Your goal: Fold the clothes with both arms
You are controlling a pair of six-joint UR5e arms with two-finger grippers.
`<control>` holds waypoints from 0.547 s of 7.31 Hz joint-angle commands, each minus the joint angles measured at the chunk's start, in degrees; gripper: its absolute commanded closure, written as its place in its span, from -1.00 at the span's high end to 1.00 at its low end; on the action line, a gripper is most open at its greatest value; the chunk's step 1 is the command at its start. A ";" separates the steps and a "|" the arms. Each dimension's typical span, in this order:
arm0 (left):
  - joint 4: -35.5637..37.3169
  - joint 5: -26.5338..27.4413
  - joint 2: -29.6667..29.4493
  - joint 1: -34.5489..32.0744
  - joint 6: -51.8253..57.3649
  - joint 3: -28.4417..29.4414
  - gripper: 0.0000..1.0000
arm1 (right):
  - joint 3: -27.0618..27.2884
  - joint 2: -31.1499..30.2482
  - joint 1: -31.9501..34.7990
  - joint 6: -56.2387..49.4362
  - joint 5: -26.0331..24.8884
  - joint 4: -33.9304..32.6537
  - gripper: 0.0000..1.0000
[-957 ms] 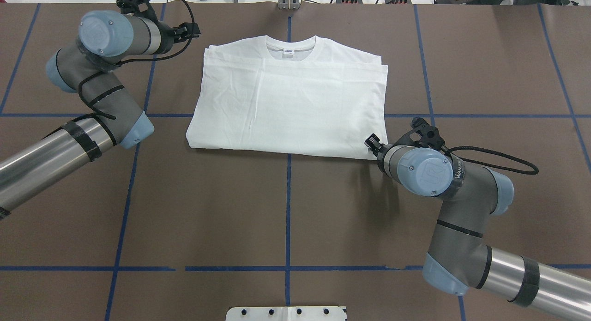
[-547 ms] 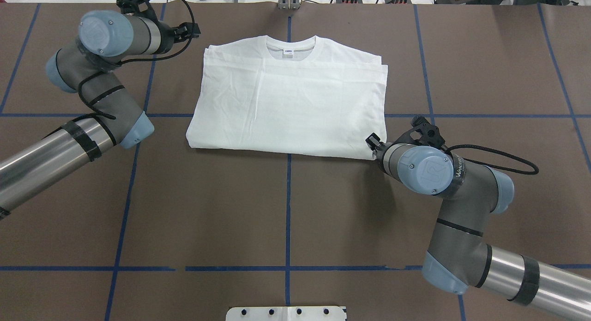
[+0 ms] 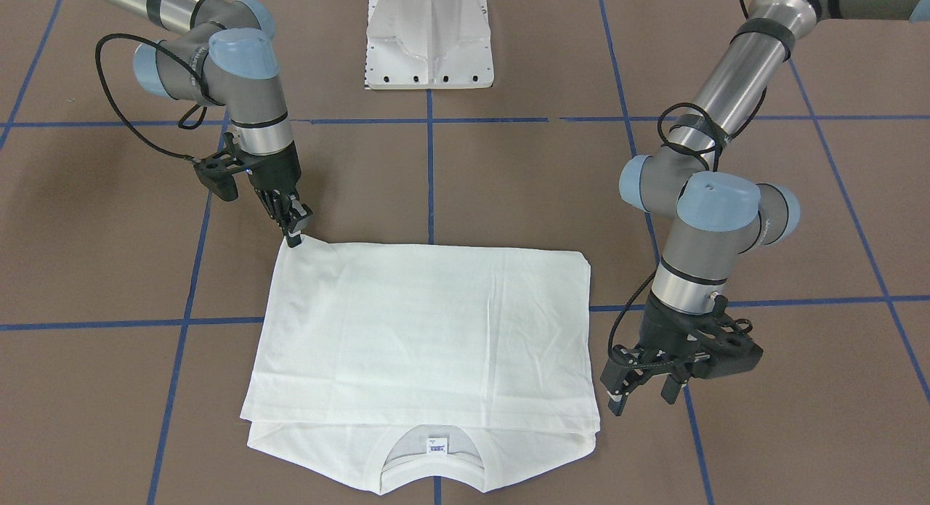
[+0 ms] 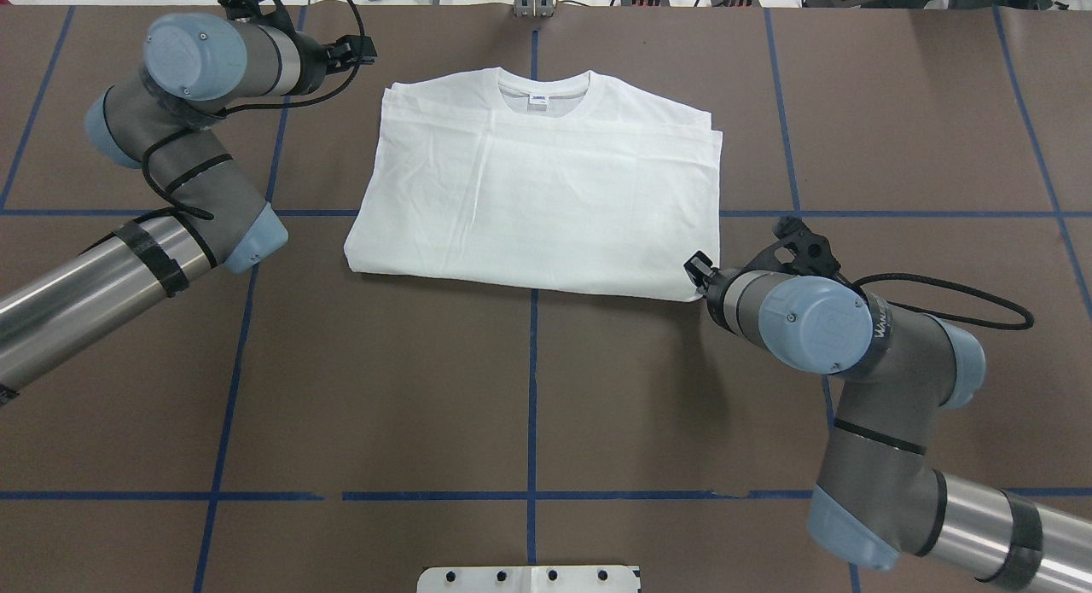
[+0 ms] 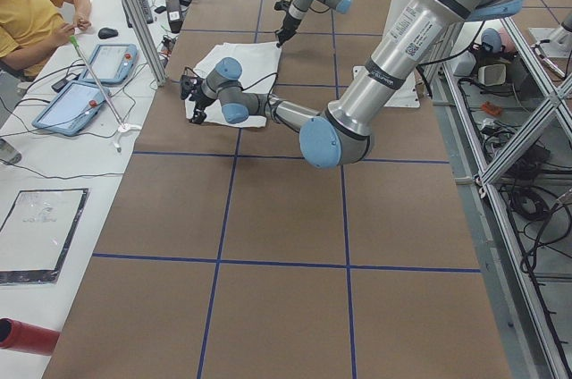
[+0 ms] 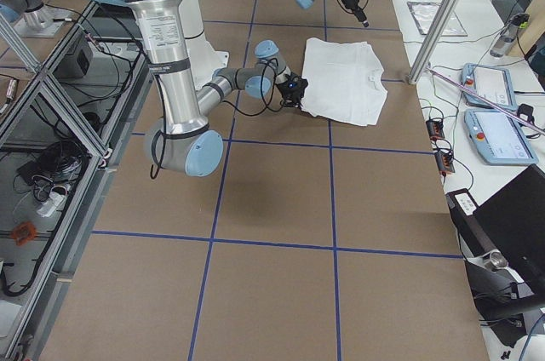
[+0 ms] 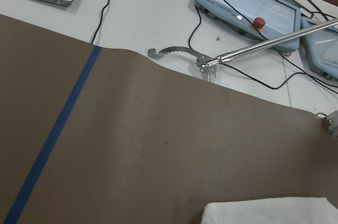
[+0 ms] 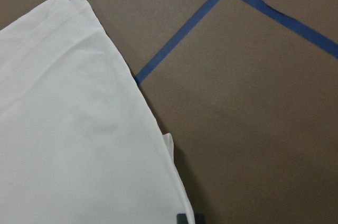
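Note:
The white T-shirt point(image 3: 429, 330) lies folded into a rectangle on the brown table, collar point(image 3: 434, 465) and blue-printed neck label point(image 4: 537, 99) at the far end. No black print shows. My right gripper point(image 3: 294, 235) is shut on the shirt's near corner on the robot's right side, at table height; the right wrist view shows that cloth edge point(image 8: 68, 145). My left gripper point(image 3: 641, 400) is open and empty, low over the table just beside the shirt's far corner on the robot's left side. The left wrist view shows only a bit of cloth point(image 7: 269, 212).
The white pedestal base point(image 3: 429, 40) stands at the robot's side of the table. Blue tape lines point(image 4: 531, 388) cross the brown cover. Beyond the far edge lie a metal tool point(image 7: 174, 52), teach pendants point(image 7: 248, 7) and cables. A person in yellow point(image 5: 31, 8) sits there.
My right arm has moved a little to the right and towards the robot, and the shirt has slid slightly right with it. My left wrist has shifted slightly towards the far edge.

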 commanded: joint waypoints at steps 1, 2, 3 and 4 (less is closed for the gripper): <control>-0.17 -7.56 3.69 0.51 0.19 -9.66 1.00 | 13.06 -6.87 -8.47 0.22 -0.12 -8.77 -1.00; -0.78 -14.42 6.85 0.77 -0.07 -16.59 1.00 | 17.74 -8.55 -13.14 0.40 0.06 -11.26 -1.00; -0.70 -15.36 10.53 2.34 -0.33 -24.14 1.00 | 21.26 -9.88 -18.67 0.48 0.23 -14.94 -1.00; 0.17 -15.11 12.92 4.88 -6.34 -29.01 1.00 | 23.21 -10.15 -23.51 0.57 0.32 -18.98 -1.00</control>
